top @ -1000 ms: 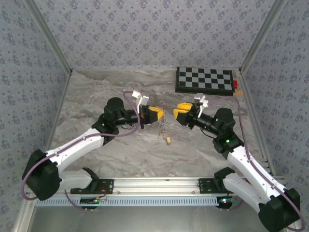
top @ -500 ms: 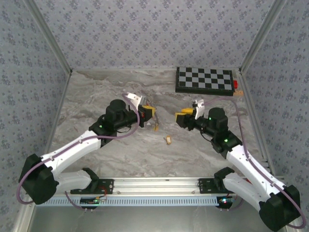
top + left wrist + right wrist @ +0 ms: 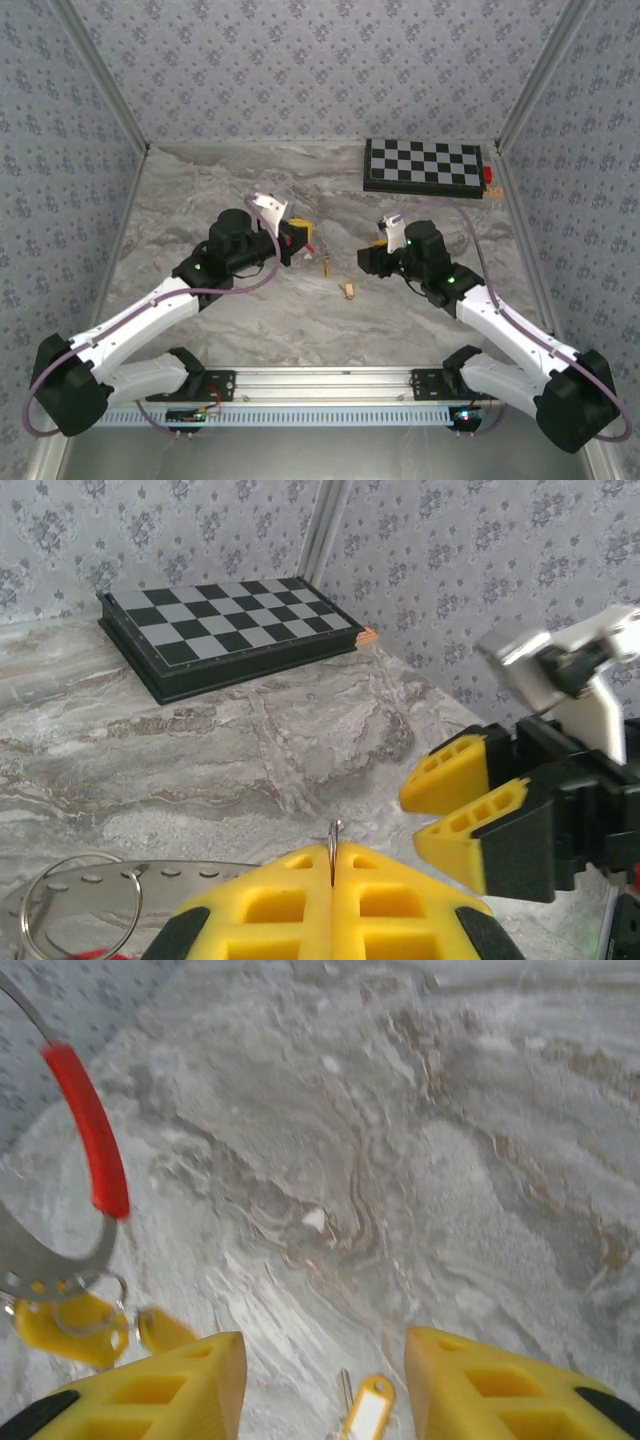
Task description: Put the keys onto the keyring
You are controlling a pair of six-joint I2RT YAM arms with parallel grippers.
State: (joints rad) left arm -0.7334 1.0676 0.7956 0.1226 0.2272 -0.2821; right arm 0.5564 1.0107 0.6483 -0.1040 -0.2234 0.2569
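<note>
The left fingers [image 3: 303, 232] and right fingers [image 3: 376, 246] have drawn well apart.

This looks like a small robot lab booth. A left arm [image 3: 150, 310] and a right arm [image 3: 510, 325] are bolted to a metal rail [image 3: 330, 380]. Flowery walls [image 3: 300, 70] close in a marble-look surface [image 3: 280, 320].

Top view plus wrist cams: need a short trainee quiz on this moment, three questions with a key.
1. True or false: the right gripper is open and holds nothing.
2. The chessboard lies: A) far right, B) near left, C) centre.
3. Fill in: the left gripper is shut on a thin metal part of the ____.
Key: 1 true; 2 A; 3 keyring.
</note>
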